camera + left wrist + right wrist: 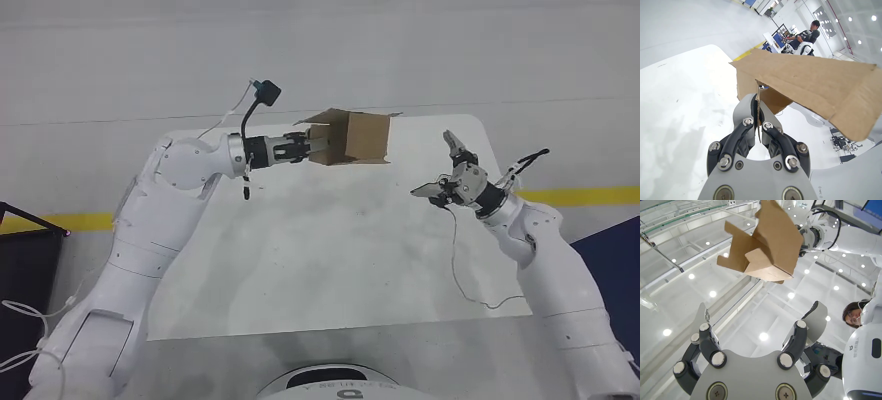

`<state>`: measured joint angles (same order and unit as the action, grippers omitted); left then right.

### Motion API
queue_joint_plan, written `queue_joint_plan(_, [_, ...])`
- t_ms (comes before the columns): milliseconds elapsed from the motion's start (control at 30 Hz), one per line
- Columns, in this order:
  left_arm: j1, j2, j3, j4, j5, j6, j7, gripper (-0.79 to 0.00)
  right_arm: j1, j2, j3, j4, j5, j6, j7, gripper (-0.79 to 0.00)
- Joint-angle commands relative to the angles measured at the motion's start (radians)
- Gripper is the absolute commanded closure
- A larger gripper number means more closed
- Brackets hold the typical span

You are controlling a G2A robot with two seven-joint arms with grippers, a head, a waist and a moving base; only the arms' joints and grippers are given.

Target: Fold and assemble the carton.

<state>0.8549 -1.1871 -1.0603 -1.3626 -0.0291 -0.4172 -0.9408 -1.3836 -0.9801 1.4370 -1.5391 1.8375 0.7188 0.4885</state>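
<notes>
1. Starting nearest the robot, one white table spreads out under both arms, its top faintly scuffed and smudged.
2. Over the table's right side hangs the right gripper. Its two fingers are spread wide with nothing between them, and it is well apart from the carton. Its wrist view looks up at the carton from below.
3. Farther out, over the table's far edge, the left gripper points to the right. Its two fingers are pressed together on a thin cardboard edge of the carton, which shows between the pads as a corrugated strip.
4. Farthest out is the one carton, held clear of the table top at the far edge, just right of the left gripper.
   - It is plain brown corrugated cardboard, with no tape that I can see.
   - It is opened into a rough box shape. In the top view its open end faces left, and the darker inside shows.
   - Its flaps are loose and not folded shut. One long flap juts over the left gripper in the left wrist view. From below, several notched flaps splay outward at different angles.
5. Counted up: one carton, one table and two grippers, one of them pinching and one wide apart.
</notes>
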Motion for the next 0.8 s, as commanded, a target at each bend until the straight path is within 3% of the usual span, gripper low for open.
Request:
queue_joint_plan(0, [0.006, 0.001, 0.005, -0.007, 0.000, 0.029, -0.018, 0.000, -0.004, 0.003, 0.012, -0.010, -0.324, -0.230, 0.093, -0.785])
queue_joint_plan(133, [0.014, 0.003, -0.003, -0.005, -0.063, 0.068, -0.043, 0.000, -0.015, 0.017, 0.030, -0.065, -0.810, -0.562, 0.120, -0.785])
queue_joint_plan(267, [0.026, 0.006, -0.022, -0.002, -0.126, 0.083, -0.047, 0.000, -0.038, 0.018, 0.033, -0.101, -1.135, -0.852, 0.049, -0.785])
queue_joint_plan(367, [0.024, 0.010, -0.033, -0.005, -0.116, 0.088, -0.051, 0.000, -0.044, 0.011, 0.018, -0.102, -1.329, -1.033, -0.068, -0.785])
queue_joint_plan(767, [0.024, 0.010, -0.033, -0.005, -0.116, 0.088, -0.051, 0.000, -0.046, 0.009, 0.014, -0.102, -1.337, -1.044, -0.079, -0.785])
